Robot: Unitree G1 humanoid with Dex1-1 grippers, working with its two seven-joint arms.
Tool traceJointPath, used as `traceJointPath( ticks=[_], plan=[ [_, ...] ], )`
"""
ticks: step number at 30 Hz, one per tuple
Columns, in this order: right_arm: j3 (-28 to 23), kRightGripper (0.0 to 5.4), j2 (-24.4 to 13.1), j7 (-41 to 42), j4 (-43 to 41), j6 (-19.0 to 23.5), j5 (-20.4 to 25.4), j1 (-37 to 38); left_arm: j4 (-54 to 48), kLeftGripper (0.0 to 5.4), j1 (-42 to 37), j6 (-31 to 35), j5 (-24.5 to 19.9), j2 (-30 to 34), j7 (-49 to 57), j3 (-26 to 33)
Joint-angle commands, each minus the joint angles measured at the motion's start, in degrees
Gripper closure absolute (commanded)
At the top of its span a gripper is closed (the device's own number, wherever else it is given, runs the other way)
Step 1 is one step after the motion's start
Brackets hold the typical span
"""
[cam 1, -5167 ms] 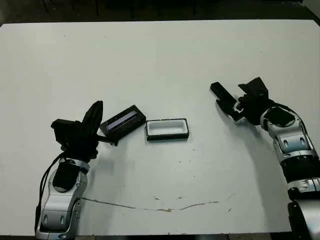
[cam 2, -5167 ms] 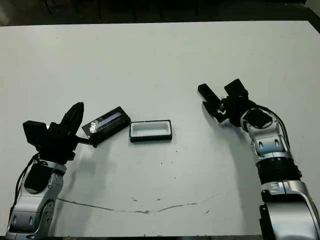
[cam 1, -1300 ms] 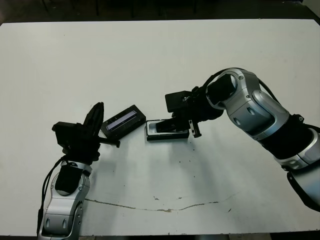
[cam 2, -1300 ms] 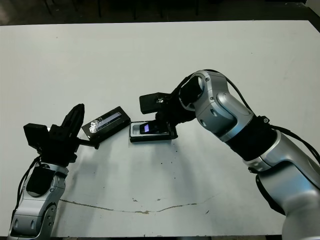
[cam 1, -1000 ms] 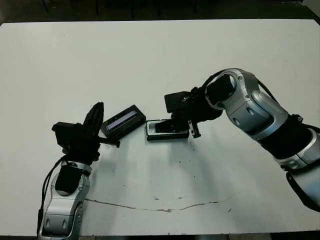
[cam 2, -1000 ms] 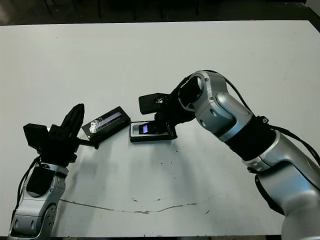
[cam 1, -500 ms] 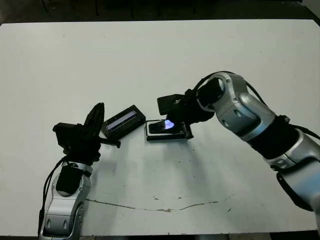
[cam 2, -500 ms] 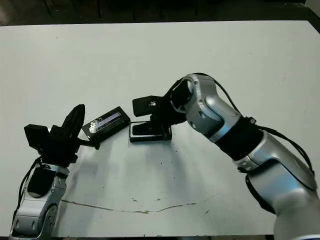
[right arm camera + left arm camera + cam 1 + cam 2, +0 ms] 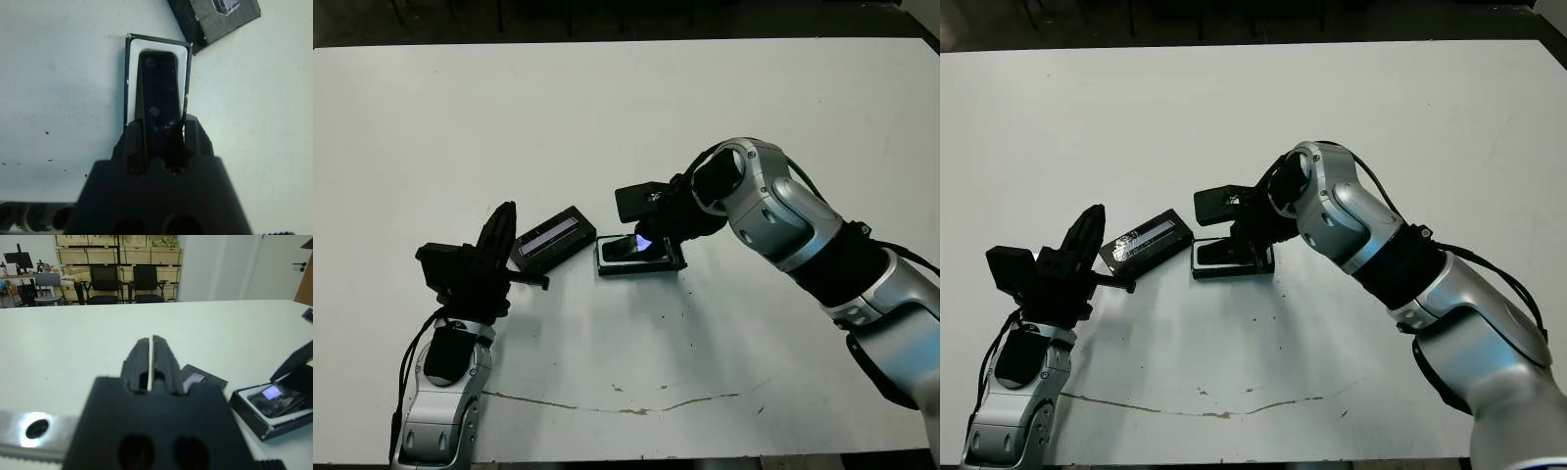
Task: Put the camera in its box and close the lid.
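The small black oblong camera (image 9: 157, 93) lies inside the shallow black white-lined box (image 9: 131, 78) near the middle of the white table (image 9: 705, 117). The right gripper (image 9: 157, 134) sits over one end of the box, its two black fingers clamped on the camera's end. The flat black lid (image 9: 553, 236) with its pale strip lies just beside the box, uncovered. The left gripper (image 9: 149, 352), fingers pressed together and empty, rests close to the lid.
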Motion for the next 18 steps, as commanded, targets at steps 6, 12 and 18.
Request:
traceJointPath(
  ticks=[6, 12, 18],
  plan=[
    [-2.0, 4.04, -0.3, 5.8, 4.4, -9.6, 4.6, -2.5, 1.2, 5.4, 0.7, 1.0, 0.7, -0.1, 0.4, -0.1],
    [-5.4, 2.97, -0.6, 6.0, 9.7, -17.4, 6.5, -3.8, 0.2, 5.4, 0.6, 2.3, 0.8, -0.1, 0.5, -0.2],
    [-8.2, 1.91, -0.5, 5.7, 11.6, -18.4, 7.7, -3.8, 0.3, 5.4, 0.4, 2.3, 0.7, -0.2, 0.4, -0.2]
  ],
)
